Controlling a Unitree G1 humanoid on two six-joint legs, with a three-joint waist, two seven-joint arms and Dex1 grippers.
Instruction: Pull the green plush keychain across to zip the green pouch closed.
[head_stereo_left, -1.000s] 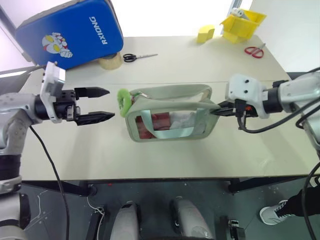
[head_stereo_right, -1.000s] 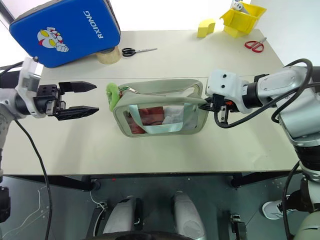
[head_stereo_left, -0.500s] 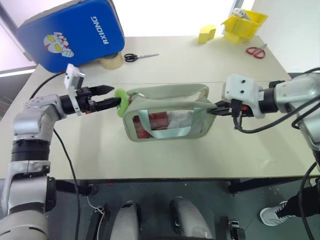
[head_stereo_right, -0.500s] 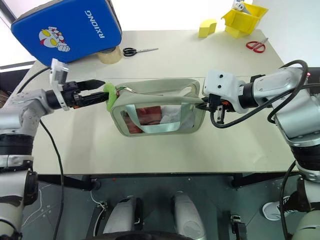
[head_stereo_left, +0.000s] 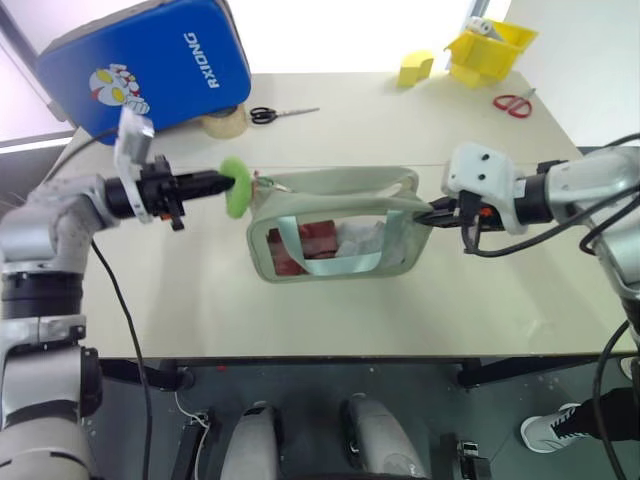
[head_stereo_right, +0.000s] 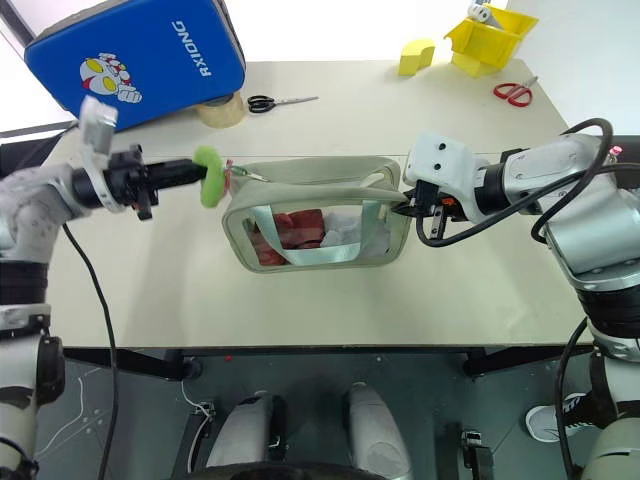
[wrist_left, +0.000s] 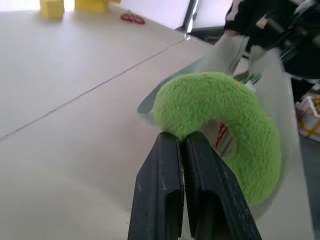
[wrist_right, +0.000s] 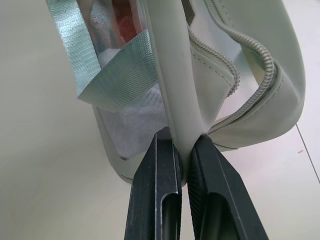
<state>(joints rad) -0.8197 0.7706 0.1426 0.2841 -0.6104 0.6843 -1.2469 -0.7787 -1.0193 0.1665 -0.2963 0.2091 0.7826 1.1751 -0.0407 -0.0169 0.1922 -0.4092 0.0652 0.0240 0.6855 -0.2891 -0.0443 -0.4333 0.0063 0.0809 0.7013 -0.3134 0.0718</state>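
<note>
Nearest the front edge of the pale worktop (head_stereo_left: 200, 310) lies the green pouch (head_stereo_left: 335, 240), its clear window facing up with red and white contents under a mint strap; its long axis runs side to side across the robot's front, and along the far upper edge the zip stands open, the teeth gaping in the right wrist view. At the pouch's right end the right gripper (head_stereo_left: 436, 216) has its fingers (wrist_right: 155, 200) pressed onto a fold of the pouch's fabric edge, anchoring that end. At the opposite, left end sits the green plush keychain (head_stereo_left: 237, 187), raised just off the pouch's corner, and the left gripper (head_stereo_left: 226, 182) has its fingers (wrist_left: 172, 200) pinched tight on the ring's fuzzy rim, pointing level toward the pouch. So the plush lies right at the left fingertips, and the whole open length of zip stretches away from them toward the right arm. The coming pull, as I judge it, must run along that long axis, from the left end toward the held right end; the left arm is the nearer and already has hold, while the right only needs to keep the pouch taut. Farther back stand a roll of tape (head_stereo_left: 222, 122) and black scissors (head_stereo_left: 281, 113), then the blue case (head_stereo_left: 145, 62), a yellow block (head_stereo_left: 412, 68), a yellow bin (head_stereo_left: 487, 50) and red scissors (head_stereo_left: 513, 102)
</note>
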